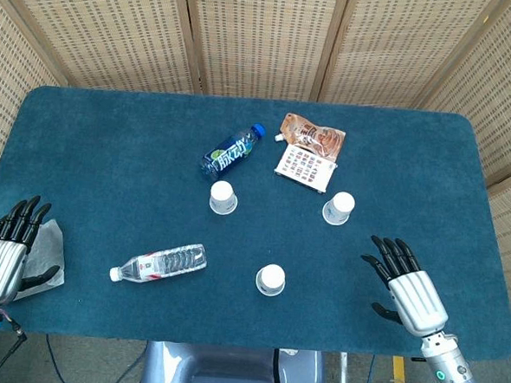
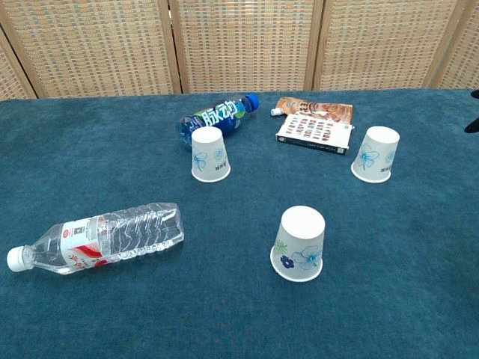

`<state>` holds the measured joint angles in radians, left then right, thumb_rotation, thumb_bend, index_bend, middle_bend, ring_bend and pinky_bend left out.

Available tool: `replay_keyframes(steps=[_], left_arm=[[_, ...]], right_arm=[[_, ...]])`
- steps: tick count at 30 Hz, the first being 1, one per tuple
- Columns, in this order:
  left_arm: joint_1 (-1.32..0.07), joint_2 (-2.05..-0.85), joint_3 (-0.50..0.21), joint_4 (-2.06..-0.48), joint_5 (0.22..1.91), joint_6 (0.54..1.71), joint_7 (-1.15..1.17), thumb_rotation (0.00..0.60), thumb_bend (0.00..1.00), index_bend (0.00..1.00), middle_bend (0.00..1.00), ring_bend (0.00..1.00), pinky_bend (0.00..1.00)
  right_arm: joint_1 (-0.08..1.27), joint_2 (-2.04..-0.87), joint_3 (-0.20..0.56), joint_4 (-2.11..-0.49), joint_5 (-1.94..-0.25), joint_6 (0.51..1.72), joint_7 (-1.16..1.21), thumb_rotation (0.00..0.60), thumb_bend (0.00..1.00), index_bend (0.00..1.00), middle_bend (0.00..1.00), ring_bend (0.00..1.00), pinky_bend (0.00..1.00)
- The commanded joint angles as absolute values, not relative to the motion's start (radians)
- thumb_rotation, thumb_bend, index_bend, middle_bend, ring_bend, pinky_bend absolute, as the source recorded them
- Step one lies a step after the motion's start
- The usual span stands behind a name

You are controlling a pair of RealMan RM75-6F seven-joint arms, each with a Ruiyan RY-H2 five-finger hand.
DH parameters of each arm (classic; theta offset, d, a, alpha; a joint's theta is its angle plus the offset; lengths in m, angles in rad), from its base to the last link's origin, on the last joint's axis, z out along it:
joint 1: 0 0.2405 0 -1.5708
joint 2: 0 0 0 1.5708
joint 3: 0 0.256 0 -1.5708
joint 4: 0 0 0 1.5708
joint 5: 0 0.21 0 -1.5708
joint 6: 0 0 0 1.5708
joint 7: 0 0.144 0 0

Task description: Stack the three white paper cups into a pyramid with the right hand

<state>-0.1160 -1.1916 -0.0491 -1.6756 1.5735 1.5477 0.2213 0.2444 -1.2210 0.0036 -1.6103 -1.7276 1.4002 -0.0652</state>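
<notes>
Three white paper cups with blue flower prints stand upside down and apart on the blue table: one at the middle (image 1: 223,197) (image 2: 209,154), one to the right (image 1: 339,208) (image 2: 374,154), one nearest the front (image 1: 271,280) (image 2: 300,244). My right hand (image 1: 403,283) hovers open at the front right, fingers spread, holding nothing, a little right of and below the right cup. In the chest view only its dark fingertips (image 2: 473,123) show at the right edge. My left hand (image 1: 5,250) is open at the front left edge.
A clear water bottle (image 1: 158,263) lies front left, and a blue bottle (image 1: 233,151) lies behind the middle cup. A snack pouch (image 1: 312,135) and a small printed box (image 1: 305,167) sit behind the right cup. White cloth (image 1: 51,247) lies by my left hand.
</notes>
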Motion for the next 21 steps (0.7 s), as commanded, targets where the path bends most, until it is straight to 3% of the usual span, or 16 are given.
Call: replay_keyframes(steps=[1, 11, 21], left_arm=[[-0.116, -1.192, -0.049, -1.675, 1.571, 1.547, 0.224, 0.6, 0.1, 0.02, 0.0, 0.0, 0.16], [-0.117, -1.19, -0.052, -1.672, 1.565, 1.541, 0.219, 0.6, 0.11, 0.02, 0.0, 0.0, 0.16], [-0.119, -1.188, -0.053, -1.669, 1.564, 1.537, 0.207, 0.6, 0.11, 0.02, 0.0, 0.0, 0.16]], right_arm=[[0.29, -1.2, 0.005, -1.628, -1.747, 1.345, -0.033, 0.6, 0.13, 0.25, 0.0, 0.0, 0.1], [0.401, -1.264, 0.021, -1.7, -1.692, 1.154, -0.067, 0.6, 0.16, 0.3, 0.0, 0.0, 0.11], [0.458, -1.338, 0.063, -1.754, -1.604, 1.074, -0.175, 0.6, 0.16, 0.3, 0.0, 0.0, 0.11]])
